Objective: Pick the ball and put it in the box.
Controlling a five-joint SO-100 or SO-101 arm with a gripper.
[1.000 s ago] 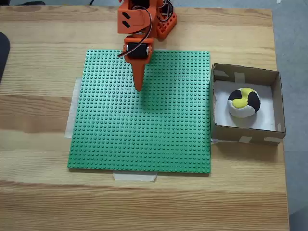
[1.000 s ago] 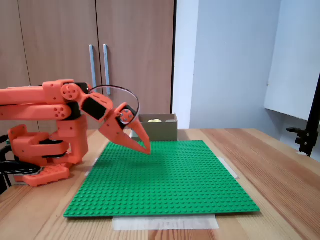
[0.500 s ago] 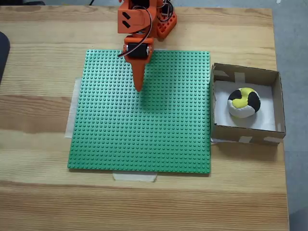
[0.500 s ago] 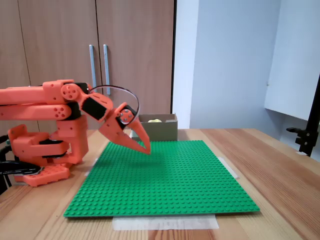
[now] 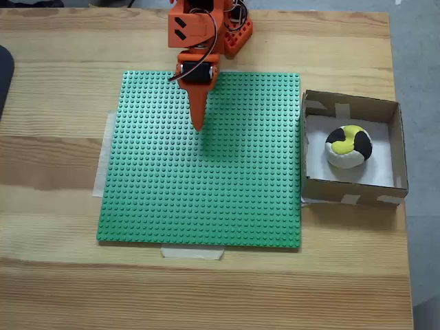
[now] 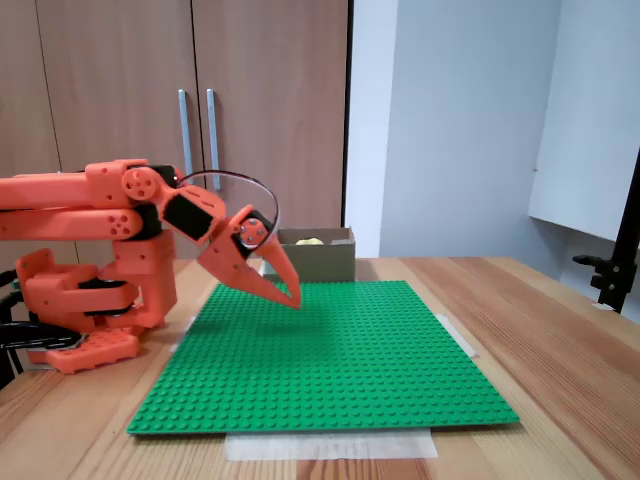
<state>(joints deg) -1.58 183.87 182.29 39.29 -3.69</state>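
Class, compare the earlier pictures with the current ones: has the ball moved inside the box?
No. The ball sits at the same spot against the box walls, in a fixed view.

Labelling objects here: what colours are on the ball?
Yellow, black and white patches on the ball, clearest in the fixed view from above.
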